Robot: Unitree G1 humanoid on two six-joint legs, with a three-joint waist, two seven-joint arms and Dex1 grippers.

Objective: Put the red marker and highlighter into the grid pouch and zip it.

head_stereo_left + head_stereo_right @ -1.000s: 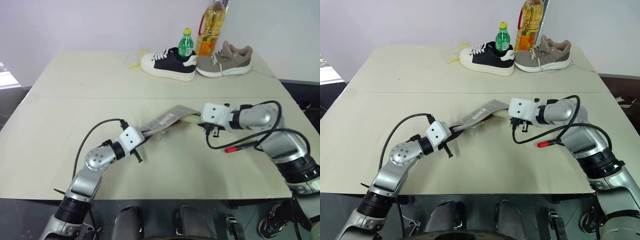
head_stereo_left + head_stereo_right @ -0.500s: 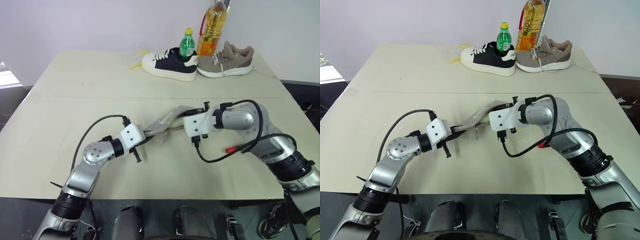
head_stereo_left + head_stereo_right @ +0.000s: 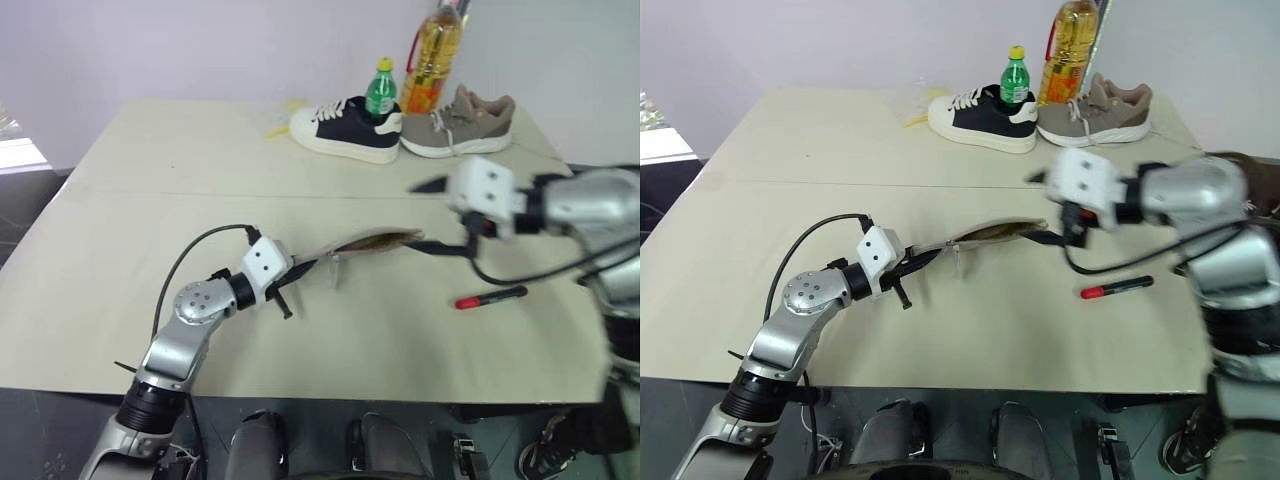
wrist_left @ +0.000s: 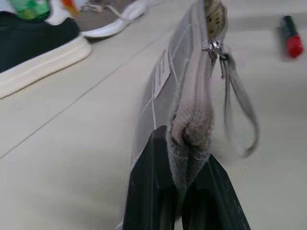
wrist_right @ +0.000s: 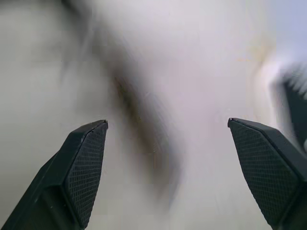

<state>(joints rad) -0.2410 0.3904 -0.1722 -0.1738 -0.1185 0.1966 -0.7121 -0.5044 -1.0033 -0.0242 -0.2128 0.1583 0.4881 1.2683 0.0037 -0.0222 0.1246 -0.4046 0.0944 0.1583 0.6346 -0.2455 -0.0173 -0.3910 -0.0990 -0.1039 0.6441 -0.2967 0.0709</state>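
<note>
Pinching the grid pouch (image 3: 360, 243) end, left hand (image 4: 184, 201) reaches level, right hand (image 5: 168, 143) raised, fingers spread

Grid pouch (image 4: 165, 91): matt woven cloth, metal zipper pull (image 4: 212, 45); red marker (image 3: 490, 297): glossy plastic; table (image 3: 150, 180): matt, smooth

You are looking at a beige worktop (image 3: 150, 250). The red marker (image 3: 490, 297) is lying on it toward your right, and a black sneaker (image 3: 345, 128), a tan sneaker (image 3: 460, 122), a green bottle (image 3: 380, 88) and an oil bottle (image 3: 434, 50) are sitting along its far edge.
</note>
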